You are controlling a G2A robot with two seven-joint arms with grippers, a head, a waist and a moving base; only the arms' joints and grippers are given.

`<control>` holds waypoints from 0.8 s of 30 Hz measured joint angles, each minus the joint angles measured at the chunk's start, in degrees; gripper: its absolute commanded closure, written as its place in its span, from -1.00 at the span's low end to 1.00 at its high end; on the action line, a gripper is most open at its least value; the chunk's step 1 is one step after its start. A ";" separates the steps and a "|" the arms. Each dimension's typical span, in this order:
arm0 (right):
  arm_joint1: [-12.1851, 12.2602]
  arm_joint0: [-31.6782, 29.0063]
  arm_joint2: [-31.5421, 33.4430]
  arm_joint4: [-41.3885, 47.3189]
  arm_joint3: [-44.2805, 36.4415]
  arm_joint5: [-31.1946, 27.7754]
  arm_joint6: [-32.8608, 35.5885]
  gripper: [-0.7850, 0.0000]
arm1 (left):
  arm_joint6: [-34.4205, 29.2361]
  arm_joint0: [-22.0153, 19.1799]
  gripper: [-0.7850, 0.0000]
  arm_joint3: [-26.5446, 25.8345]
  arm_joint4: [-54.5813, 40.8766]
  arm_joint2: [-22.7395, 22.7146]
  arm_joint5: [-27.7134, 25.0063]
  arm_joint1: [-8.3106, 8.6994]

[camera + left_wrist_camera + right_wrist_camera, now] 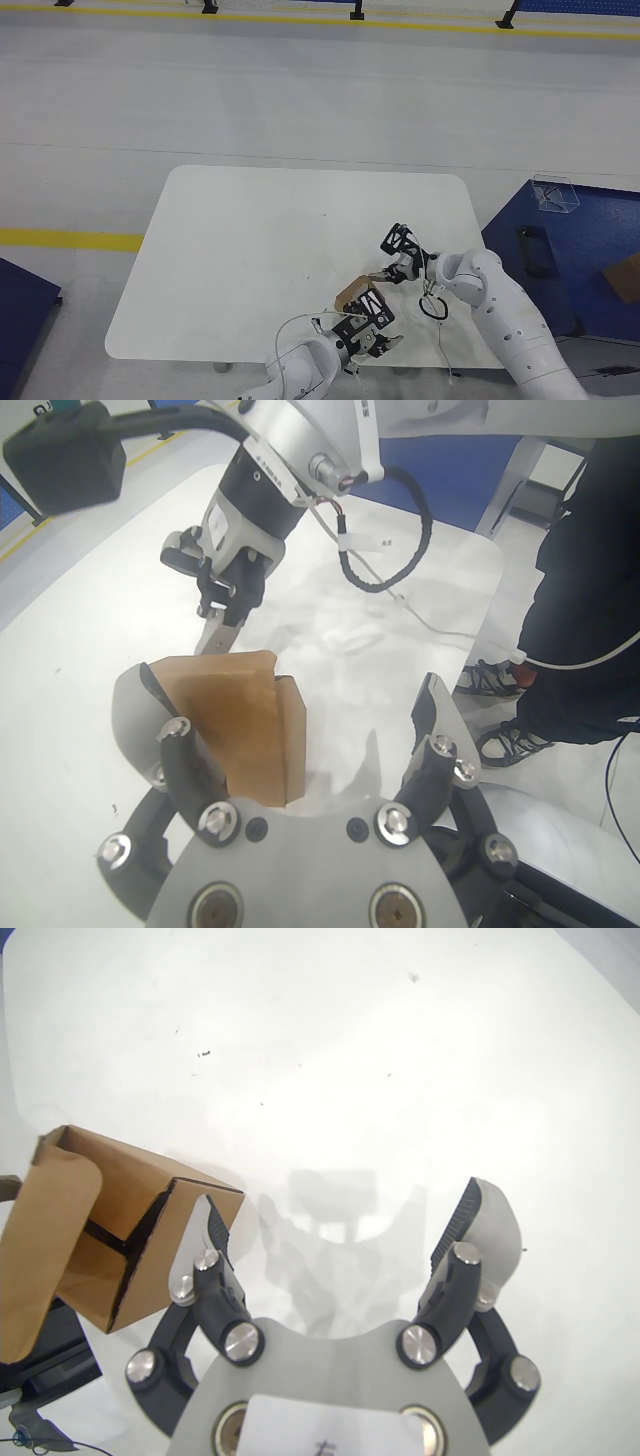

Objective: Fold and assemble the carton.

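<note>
One white table (250, 250) carries the work. One brown carton (352, 293) lies on it, partly folded. The end flaps are turned in with dark seams between them, and one long flap hangs loose and curled.

Left gripper (287, 680): jaws wide apart, nothing clamped. The carton sits inside the gap, up against one jaw. The opposite jaw stands well apart from it, with bare table between.

Right gripper (340, 1193): jaws likewise spread, bare table in the gap. The carton lies just outside one jaw, at its outer face; touching or merely beside, cannot tell. In the left wrist view, a tip of this gripper meets the carton's far upper edge.
</note>
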 measured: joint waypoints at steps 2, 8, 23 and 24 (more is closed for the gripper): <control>0.19 -0.07 0.99 1.60 0.30 -0.79 -0.67 -1.00 | 0.02 0.02 -1.00 0.15 -0.05 0.07 0.07 -0.03; 1.18 -0.71 3.85 6.41 0.44 -7.56 -0.32 -1.00 | 0.22 0.34 -1.00 0.09 0.01 0.07 -0.12 -0.01; 1.97 -3.55 2.60 5.54 -2.96 -10.17 -0.36 -1.00 | 1.22 1.02 -1.00 0.36 -0.17 -0.26 -0.55 0.12; 1.97 -3.55 2.37 5.53 -3.02 -9.96 -0.37 -1.00 | 1.31 1.04 -1.00 0.48 -0.21 -0.27 -0.58 0.12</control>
